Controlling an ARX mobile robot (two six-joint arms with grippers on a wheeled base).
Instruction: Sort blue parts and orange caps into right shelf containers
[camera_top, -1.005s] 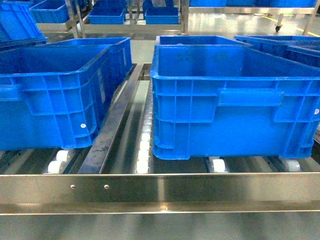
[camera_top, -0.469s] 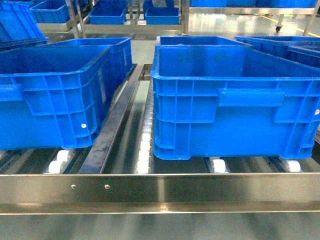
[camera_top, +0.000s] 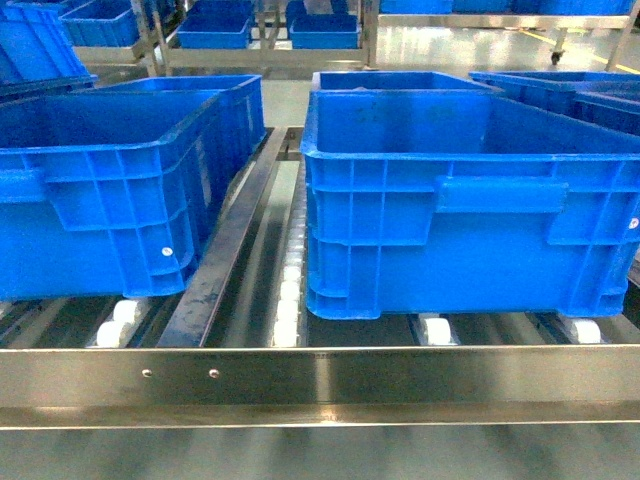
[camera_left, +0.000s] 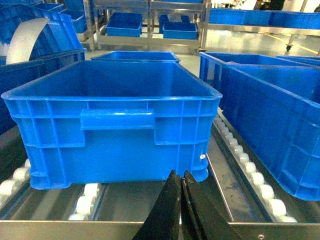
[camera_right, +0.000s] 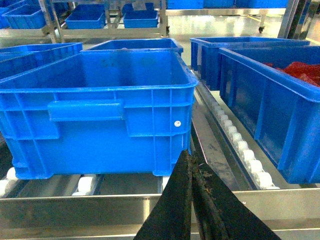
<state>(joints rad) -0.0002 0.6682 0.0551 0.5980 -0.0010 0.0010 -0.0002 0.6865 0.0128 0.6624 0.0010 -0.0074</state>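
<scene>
Containers (camera_top: 470, 205) sat on the right shelf (camera_top: 320, 385) rollers, long axes running away from its front rail; my left gripper (camera_left: 181, 200) and right gripper (camera_right: 192, 195) were closed, empty.

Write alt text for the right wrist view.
The shut right gripper points at a large blue bin on the steel roller rack. To the right, another bin holds something red.
</scene>
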